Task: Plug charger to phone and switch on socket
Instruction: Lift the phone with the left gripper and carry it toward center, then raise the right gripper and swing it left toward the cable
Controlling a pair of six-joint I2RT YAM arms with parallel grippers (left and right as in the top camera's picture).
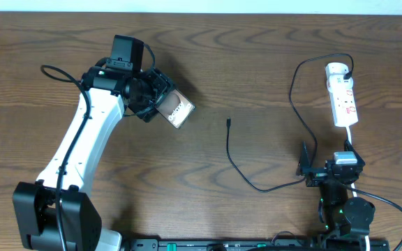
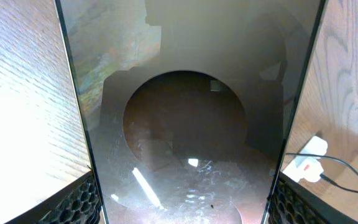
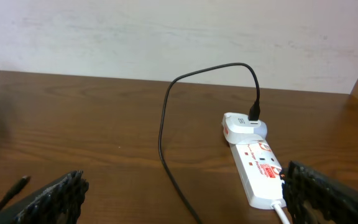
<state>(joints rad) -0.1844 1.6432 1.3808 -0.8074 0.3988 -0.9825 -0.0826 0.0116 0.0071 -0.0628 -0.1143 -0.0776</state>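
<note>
My left gripper point(image 1: 160, 99) is shut on the brown-bronze phone point(image 1: 178, 109) and holds it tilted at the table's upper left. In the left wrist view the phone's glossy face point(image 2: 185, 124) fills the space between the two fingers point(image 2: 182, 208). The charger cable point(image 1: 230, 150) runs from the black plug on the white socket point(image 1: 343, 97) in a loop across the table. Its connector tip point(image 1: 228, 123) lies free on the wood at the centre. My right gripper point(image 1: 326, 171) is open and empty, raised near the front right, with the socket point(image 3: 260, 165) ahead on its right.
The socket's rounded end with its plug shows at the right of the left wrist view point(image 2: 306, 163). The cable point(image 3: 163, 134) crosses between my right fingers point(image 3: 185, 199), and its tip point(image 3: 17, 185) lies at the far left. A pale wall stands behind the table.
</note>
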